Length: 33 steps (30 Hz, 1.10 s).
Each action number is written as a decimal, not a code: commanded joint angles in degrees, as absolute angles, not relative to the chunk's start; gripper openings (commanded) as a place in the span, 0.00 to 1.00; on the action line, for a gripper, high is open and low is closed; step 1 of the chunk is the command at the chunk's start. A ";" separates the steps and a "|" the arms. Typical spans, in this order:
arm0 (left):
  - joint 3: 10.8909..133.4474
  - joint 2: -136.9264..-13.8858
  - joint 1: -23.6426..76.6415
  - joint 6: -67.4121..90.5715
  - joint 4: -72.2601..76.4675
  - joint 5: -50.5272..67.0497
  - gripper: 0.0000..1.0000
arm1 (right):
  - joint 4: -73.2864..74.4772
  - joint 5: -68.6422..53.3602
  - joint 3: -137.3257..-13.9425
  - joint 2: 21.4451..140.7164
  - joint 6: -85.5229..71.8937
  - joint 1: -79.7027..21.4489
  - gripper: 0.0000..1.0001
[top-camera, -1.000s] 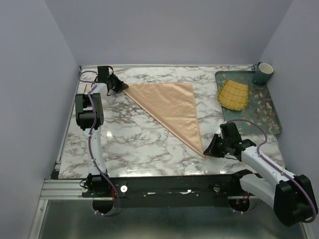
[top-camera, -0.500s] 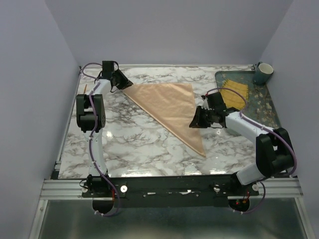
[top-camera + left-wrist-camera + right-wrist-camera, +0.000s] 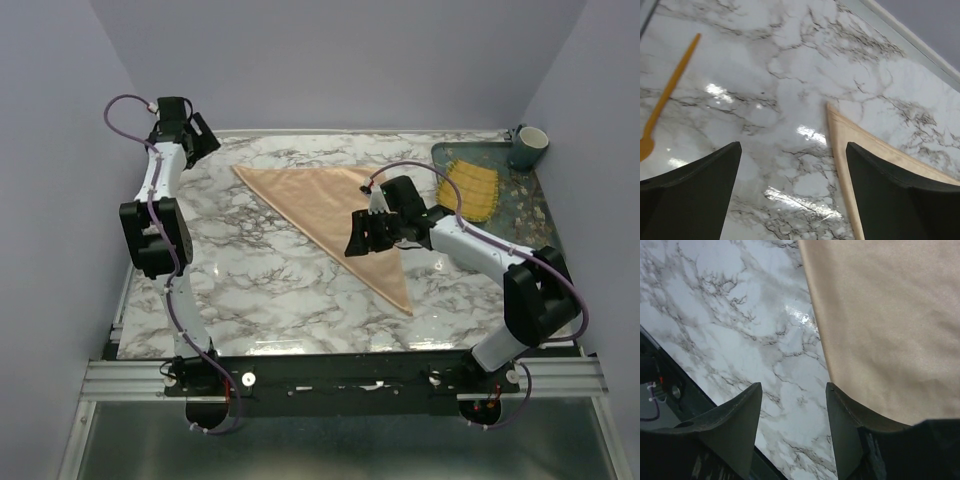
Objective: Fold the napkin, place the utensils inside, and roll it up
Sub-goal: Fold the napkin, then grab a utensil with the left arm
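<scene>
Your left claw [image 3: 791, 150] stood wide apart over the worktop [image 3: 260, 285]; your right claw [image 3: 793, 387] gaped, empty, over the edge of the napkin [image 3: 310, 200]

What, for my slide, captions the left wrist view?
Open left end effector over marble tabletop; napkin corner and orange utensil below.

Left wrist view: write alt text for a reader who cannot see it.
The open left gripper hovers over a marble table, holding nothing. A pointed corner of the peach napkin lies flat to one side; a slim orange utensil lies apart on the other.
</scene>
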State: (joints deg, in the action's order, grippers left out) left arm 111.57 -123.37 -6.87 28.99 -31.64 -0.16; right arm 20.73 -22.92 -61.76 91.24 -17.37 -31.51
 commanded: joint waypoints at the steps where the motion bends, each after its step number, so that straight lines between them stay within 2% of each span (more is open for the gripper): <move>1: 108.64 -123.74 -12.03 29.79 -33.41 -6.24 0.88 | 18.90 -31.37 -59.95 89.04 -16.17 -31.29 0.63; 4: 108.37 -124.10 -12.83 29.45 -31.73 -7.37 0.80 | 18.46 -32.17 -59.33 87.72 -16.00 -31.38 0.63; 6: 109.59 -124.45 -12.83 26.65 -31.99 -9.04 0.80 | 18.20 -31.99 -58.71 87.19 -15.82 -31.29 0.63; 9: 109.96 -125.68 -13.71 24.88 -34.19 -12.65 0.70 | 17.32 -31.99 -57.92 86.92 -15.91 -31.29 0.63; 11: 108.46 -125.68 -14.32 25.14 -33.49 -11.87 0.67 | 17.05 -31.99 -57.66 87.18 -15.91 -31.29 0.63; 13: 106.01 -125.42 -14.68 25.57 -32.61 -10.64 0.58 | 16.88 -32.34 -57.48 87.45 -15.91 -31.38 0.63; 17: 101.61 -124.37 -14.50 26.89 -27.96 -8.09 0.54 | 16.26 -32.52 -57.04 87.54 -16.17 -31.38 0.63; 21: 102.47 -125.07 -14.85 26.81 -27.60 -9.67 0.50 | 16.00 -32.69 -56.87 88.33 -16.43 -31.29 0.63; 24: 104.14 -125.95 -15.03 25.15 -27.68 -9.67 0.52 | 15.82 -32.78 -56.69 88.50 -16.52 -31.38 0.63; 28: 105.90 -127.70 -15.91 22.77 -28.48 -10.11 0.65 | 15.56 -32.17 -55.90 88.51 -16.70 -31.38 0.63; 33: 106.70 -128.85 -18.45 21.27 -29.53 -9.05 0.67 | 15.64 -32.52 -55.55 88.15 -16.26 -31.29 0.63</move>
State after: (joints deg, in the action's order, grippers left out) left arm 105.65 -127.00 -16.03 23.88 -29.26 -8.78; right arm 16.71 -31.38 -56.45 88.31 -16.67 -31.40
